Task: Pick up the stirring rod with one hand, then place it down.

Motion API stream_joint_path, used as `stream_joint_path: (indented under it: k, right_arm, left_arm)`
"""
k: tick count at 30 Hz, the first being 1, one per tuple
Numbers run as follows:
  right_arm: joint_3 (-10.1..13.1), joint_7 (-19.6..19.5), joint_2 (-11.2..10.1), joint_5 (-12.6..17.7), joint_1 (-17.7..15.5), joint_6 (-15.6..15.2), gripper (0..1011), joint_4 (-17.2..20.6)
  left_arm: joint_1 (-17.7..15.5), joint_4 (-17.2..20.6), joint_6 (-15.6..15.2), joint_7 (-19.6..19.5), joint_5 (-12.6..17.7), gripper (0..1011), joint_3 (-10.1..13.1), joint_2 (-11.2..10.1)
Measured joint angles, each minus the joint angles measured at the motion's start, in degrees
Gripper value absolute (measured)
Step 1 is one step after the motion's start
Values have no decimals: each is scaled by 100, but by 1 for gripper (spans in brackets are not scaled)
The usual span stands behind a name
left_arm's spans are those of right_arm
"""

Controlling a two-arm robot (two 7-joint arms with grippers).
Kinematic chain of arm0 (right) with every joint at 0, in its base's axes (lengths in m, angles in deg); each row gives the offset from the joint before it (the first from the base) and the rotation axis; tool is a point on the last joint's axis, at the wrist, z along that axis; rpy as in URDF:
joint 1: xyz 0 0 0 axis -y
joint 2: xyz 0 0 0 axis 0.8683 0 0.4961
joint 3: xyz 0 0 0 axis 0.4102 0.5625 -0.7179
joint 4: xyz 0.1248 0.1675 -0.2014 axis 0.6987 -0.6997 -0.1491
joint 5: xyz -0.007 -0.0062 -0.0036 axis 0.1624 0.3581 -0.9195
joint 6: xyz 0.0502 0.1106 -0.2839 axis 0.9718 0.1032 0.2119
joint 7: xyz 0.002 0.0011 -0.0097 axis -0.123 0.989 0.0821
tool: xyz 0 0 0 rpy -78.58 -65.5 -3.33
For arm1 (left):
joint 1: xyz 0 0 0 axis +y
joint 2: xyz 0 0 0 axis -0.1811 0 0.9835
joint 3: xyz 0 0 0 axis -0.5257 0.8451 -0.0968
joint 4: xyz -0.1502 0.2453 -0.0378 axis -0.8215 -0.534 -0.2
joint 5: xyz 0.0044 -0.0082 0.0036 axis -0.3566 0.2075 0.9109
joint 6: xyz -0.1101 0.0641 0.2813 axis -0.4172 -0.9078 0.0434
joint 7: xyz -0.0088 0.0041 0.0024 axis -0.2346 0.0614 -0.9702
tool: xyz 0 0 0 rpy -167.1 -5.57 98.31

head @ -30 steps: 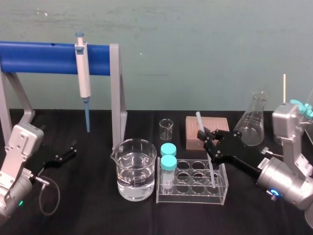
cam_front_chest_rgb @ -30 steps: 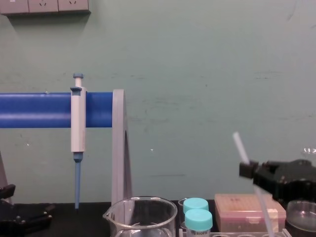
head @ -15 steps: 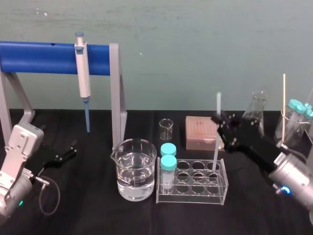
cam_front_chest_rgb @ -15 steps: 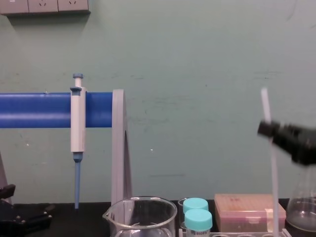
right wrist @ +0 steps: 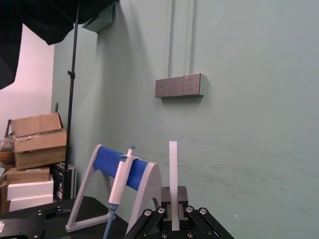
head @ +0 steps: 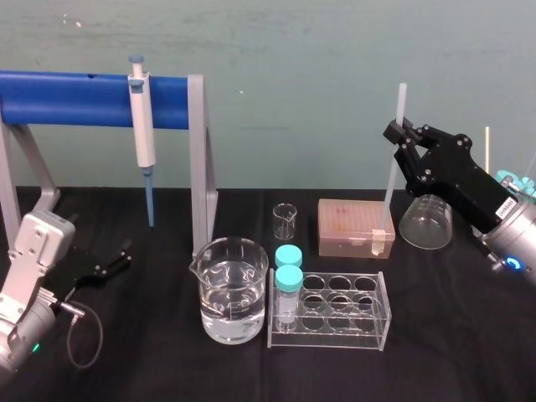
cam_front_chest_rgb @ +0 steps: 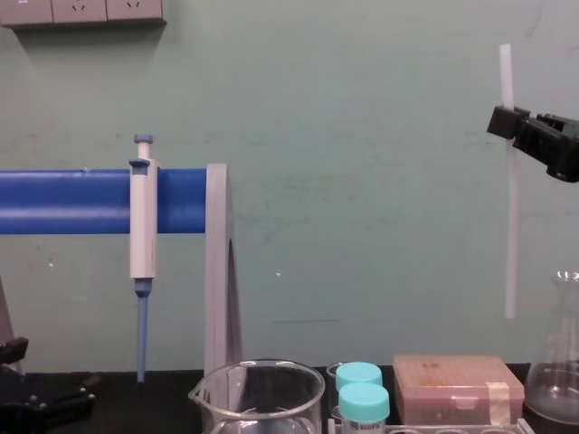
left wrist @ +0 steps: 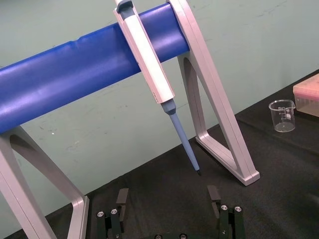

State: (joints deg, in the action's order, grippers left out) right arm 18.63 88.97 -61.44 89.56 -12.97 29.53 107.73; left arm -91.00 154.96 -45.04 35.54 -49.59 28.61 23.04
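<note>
**Stirring rod held upright, high above the rack**

The stirring rod (head: 392,188) is clamped near its upper end by the right gripper (head: 400,138), whose fingers are closed onto it. The rod is held nearly vertical, up and to the right of the test-tube rack (head: 368,322) and farther back. In the chest view its lower end is seen well above the rack's level, touching nothing. A short length of the rod is seen standing out past the closed fingers in the right wrist view. The left gripper (head: 113,261) is parked low on the black table, well to the left of the rack, with its fingers (left wrist: 122,199) spread apart and nothing between them.
</note>
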Motion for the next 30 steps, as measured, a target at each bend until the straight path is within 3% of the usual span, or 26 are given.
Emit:
stream_joint_path:
  k: [30]
  right_arm:
    - [-61, -88, -39, -51, -68, -116, 69, 86]
  left_arm:
    - [0, 0, 0, 0, 0, 1000, 0, 0]
